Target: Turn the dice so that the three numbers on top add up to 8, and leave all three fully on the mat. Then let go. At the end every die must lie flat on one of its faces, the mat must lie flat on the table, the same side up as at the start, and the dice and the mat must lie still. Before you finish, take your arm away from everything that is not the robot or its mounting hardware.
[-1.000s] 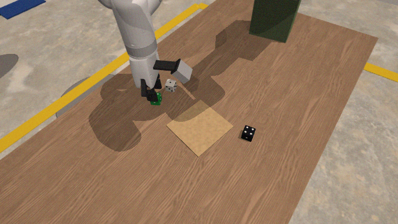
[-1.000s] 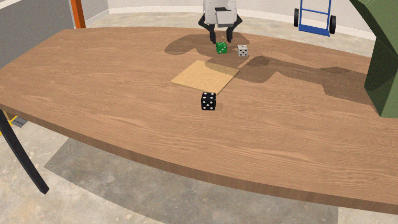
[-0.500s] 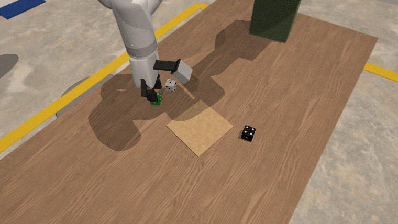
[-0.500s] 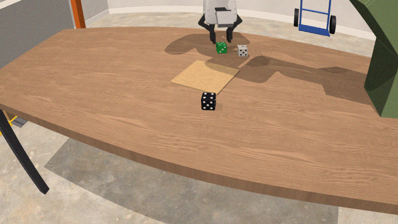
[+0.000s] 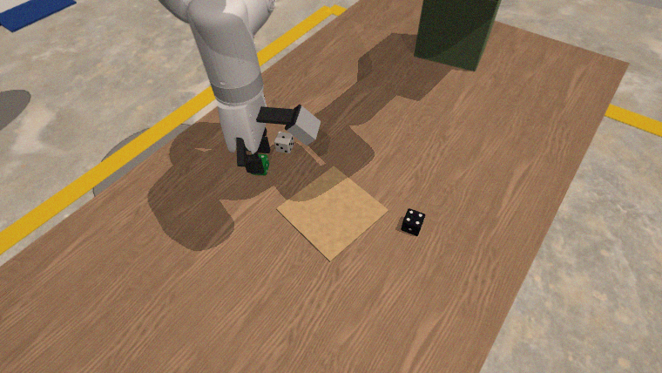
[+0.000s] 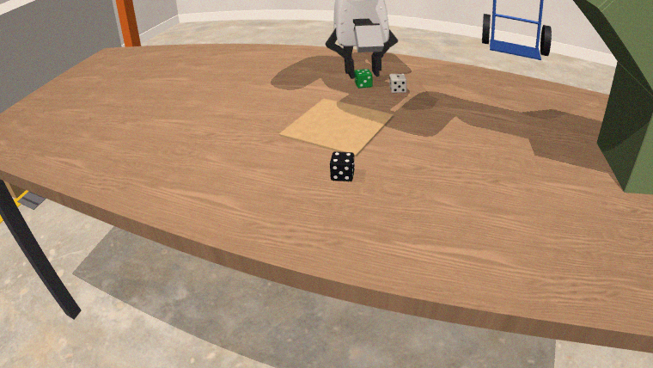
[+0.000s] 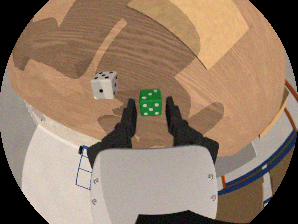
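Observation:
The green die (image 5: 263, 165) (image 6: 363, 78) (image 7: 150, 103) lies flat on the table, five pips up. My gripper (image 5: 259, 158) (image 6: 363, 74) (image 7: 150, 105) is part open, pointing down, with a fingertip on either side of this die and gaps visible in the wrist view. The white die (image 5: 284, 142) (image 6: 398, 83) (image 7: 104, 85) lies flat beside the gripper, one pip up. The black die (image 5: 412, 222) (image 6: 342, 167) lies flat just off the mat's far side, four pips up. The tan mat (image 5: 332, 215) (image 6: 335, 126) (image 7: 220, 37) lies flat with no die on it.
A dark green block (image 5: 451, 39) (image 6: 632, 137) stands on the wooden table (image 5: 462, 152) (image 6: 219, 205), well away from the dice. The arm's shadow falls over the green and white dice and one corner of the mat.

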You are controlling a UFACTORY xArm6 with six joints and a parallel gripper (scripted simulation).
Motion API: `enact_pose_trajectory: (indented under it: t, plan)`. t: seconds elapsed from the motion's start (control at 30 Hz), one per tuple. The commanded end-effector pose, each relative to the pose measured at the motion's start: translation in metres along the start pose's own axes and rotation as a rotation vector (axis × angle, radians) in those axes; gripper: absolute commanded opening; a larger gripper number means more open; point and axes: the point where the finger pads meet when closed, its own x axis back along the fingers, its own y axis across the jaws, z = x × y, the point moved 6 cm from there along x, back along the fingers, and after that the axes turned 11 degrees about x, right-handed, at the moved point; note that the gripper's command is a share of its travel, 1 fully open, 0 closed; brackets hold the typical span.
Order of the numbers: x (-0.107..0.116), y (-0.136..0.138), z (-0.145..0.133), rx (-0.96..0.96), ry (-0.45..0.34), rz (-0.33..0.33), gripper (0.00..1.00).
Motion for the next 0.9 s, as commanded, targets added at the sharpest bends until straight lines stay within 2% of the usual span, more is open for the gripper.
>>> enact_pose_trajectory:
  t: [0.0, 0.33, 0.87]
  plan:
    - [-0.008, 0.0, -0.001, 0.0, -0.002, -0.001, 0.47]
    - [-0.019, 0.0, -0.001, 0.0, -0.002, -0.001, 0.47]
    - [-0.02, 0.0, -0.001, 0.0, -0.002, -0.001, 0.47]
